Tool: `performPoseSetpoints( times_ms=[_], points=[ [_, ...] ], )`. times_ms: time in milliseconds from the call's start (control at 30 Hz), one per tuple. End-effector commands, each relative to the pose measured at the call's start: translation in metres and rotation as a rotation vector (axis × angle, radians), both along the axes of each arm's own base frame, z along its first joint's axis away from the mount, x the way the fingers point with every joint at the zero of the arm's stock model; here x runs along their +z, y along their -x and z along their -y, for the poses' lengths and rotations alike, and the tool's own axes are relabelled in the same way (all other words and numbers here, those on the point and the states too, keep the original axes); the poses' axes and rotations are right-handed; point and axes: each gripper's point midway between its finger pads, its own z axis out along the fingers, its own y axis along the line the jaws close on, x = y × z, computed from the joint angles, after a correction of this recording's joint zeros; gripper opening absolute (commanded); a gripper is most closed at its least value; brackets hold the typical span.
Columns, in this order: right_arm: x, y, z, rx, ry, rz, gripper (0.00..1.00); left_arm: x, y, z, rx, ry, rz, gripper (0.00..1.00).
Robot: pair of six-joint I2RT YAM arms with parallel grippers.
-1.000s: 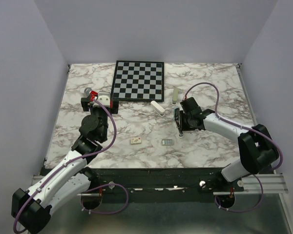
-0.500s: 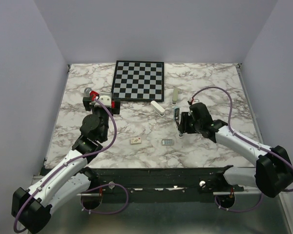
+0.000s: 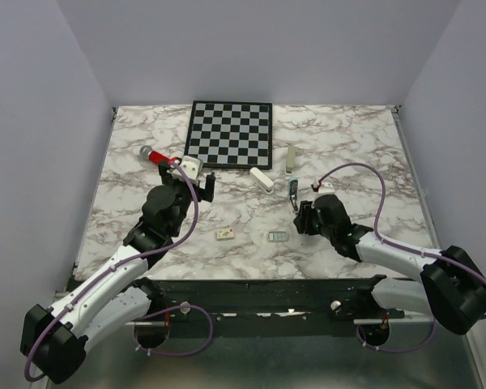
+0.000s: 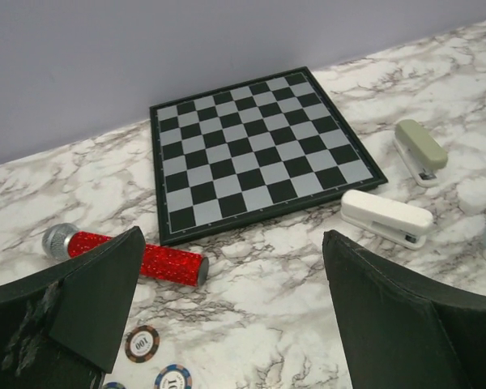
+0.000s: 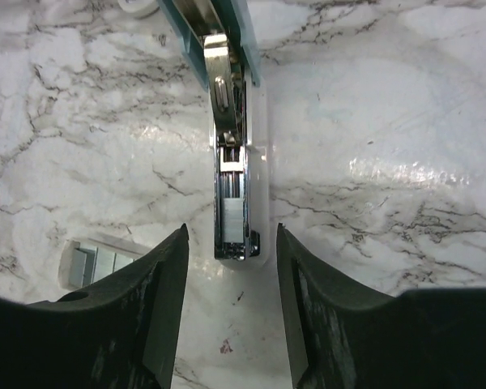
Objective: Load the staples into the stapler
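Observation:
The stapler (image 3: 294, 192) is teal and lies opened out right of centre, its metal channel (image 5: 231, 174) facing up, with a short strip of staples in its near end. In the right wrist view the channel's near end sits just ahead of my right gripper (image 5: 231, 243), which is open and holds nothing. The other staples (image 3: 279, 236), a small silvery block with a pale rim, lie on the marble just left of that gripper (image 3: 302, 217); the left finger half hides them (image 5: 87, 258). My left gripper (image 3: 196, 190) hovers wide open and empty over bare marble (image 4: 233, 267), left of centre.
A chessboard (image 3: 229, 134) lies at the back centre. A white stapler (image 3: 262, 179) and a grey-green stapler (image 3: 291, 160) rest in front of its right corner. A red glitter cylinder (image 3: 156, 156) lies at the left, poker chips (image 4: 142, 343) near it, and a small tile (image 3: 225, 234) in front.
My right gripper has widened and drawn back toward the near edge, away from the stapler's channel. My left gripper has swung right, off the red cylinder.

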Motion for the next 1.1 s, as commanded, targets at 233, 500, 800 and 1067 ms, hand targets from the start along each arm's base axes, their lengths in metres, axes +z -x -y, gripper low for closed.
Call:
performPoseSetpoints(
  times_ms=[233, 500, 800, 1067],
  points=[
    [-0.001, -0.017, 0.002, -0.033, -0.002, 0.113, 0.47, 0.001, 0.023, 0.051, -0.311, 0.009, -0.039, 0.99],
    [-0.007, -0.017, -0.001, -0.007, 0.007, 0.122, 0.4, -0.001, 0.038, 0.076, -0.486, -0.027, -0.018, 0.99],
    [0.002, -0.017, -0.005, 0.053, 0.02, 0.146, 0.18, -0.007, 0.065, 0.11, -0.766, -0.095, 0.029, 0.99],
    [0.051, -0.007, -0.021, 0.23, -0.014, 0.256, 0.1, -0.024, 0.09, 0.132, -1.017, -0.195, 0.022, 0.99]
  ],
)
